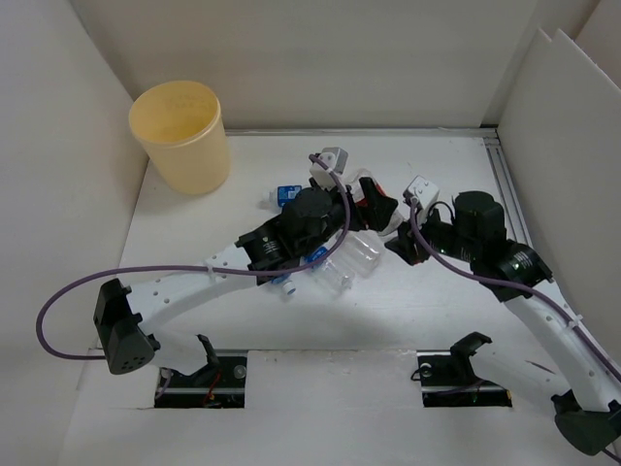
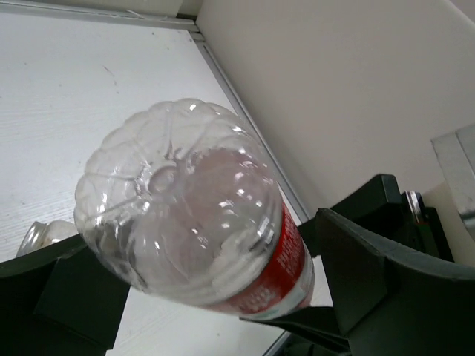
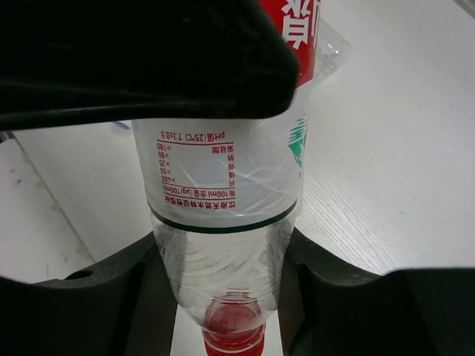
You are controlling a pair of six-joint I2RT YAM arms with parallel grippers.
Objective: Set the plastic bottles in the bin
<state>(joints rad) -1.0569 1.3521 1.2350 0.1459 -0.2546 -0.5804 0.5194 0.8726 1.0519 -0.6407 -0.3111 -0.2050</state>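
Clear plastic with a red label and red cap: this bottle [image 3: 223, 185] sits mid-frame in the top view, over the tabletop [image 1: 437, 320], seemingly mid-handover. The right pincer [image 3: 223, 256] is clamped on its shoulder near the cap. The left pincer [image 2: 215, 285] stands wide open around the base end, gripping nothing. Best to close the left squarely on the label band before the right lets go, then swing to the bin [image 1: 189, 160] at upper left. Print seen upside down on the label reads pH (25°C) 7.3±0.5. The label's white characters are cut off, so the brand is unreadable.
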